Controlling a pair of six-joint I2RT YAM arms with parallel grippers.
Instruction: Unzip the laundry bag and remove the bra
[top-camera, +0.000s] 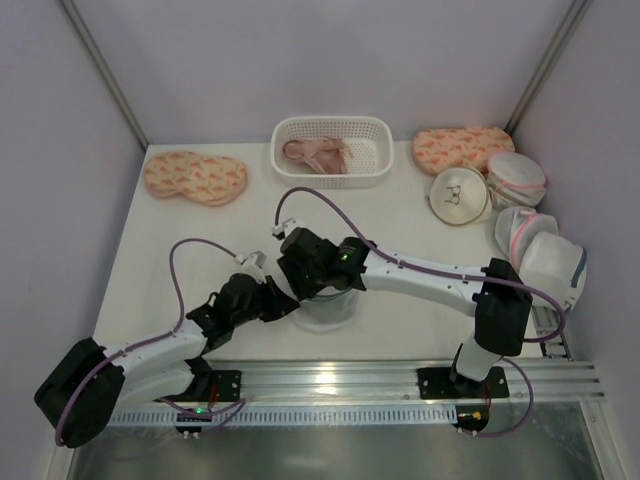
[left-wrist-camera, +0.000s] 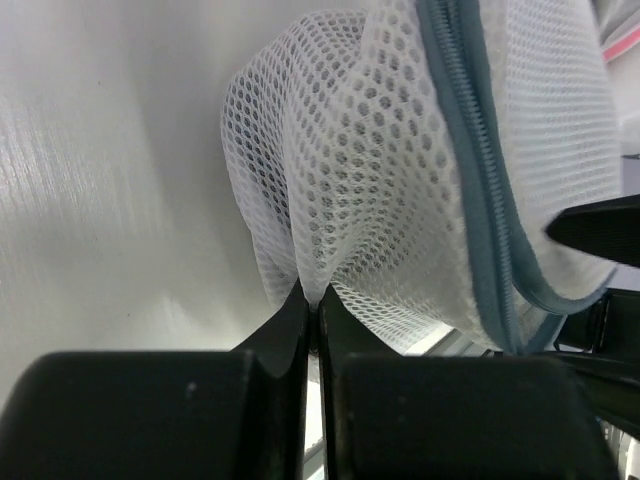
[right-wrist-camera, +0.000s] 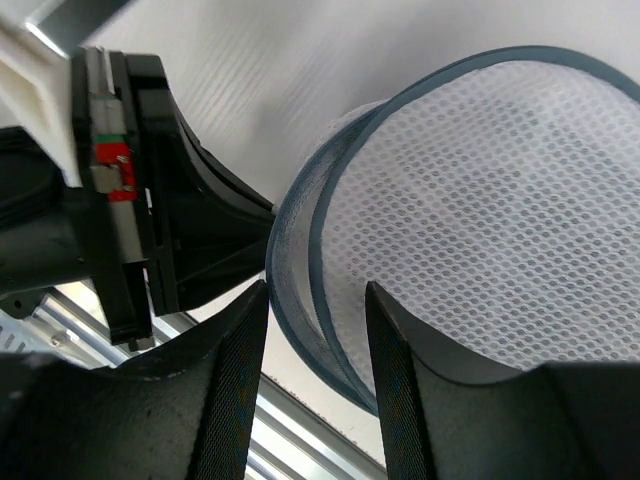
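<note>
The laundry bag (top-camera: 326, 306), a dome of white-grey mesh with a grey zip round its rim, sits at the table's near middle under both grippers. My left gripper (top-camera: 289, 301) is shut on a fold of its mesh; the left wrist view shows the fingertips (left-wrist-camera: 312, 295) pinching the bag (left-wrist-camera: 400, 180) beside the zip (left-wrist-camera: 480, 190). My right gripper (top-camera: 312, 277) is open above the bag. In the right wrist view it (right-wrist-camera: 316, 290) straddles the zipped rim (right-wrist-camera: 300, 250) without touching it. No bra can be seen in the bag.
A white basket (top-camera: 372, 172) holding a pale pink bra stands at the back. Orange patterned pads lie at back left (top-camera: 195, 177) and back right (top-camera: 462, 148). A flat round bag (top-camera: 460, 195) and trimmed mesh bags (top-camera: 540, 250) crowd the right edge. A metal rail (top-camera: 400, 380) runs along the near edge.
</note>
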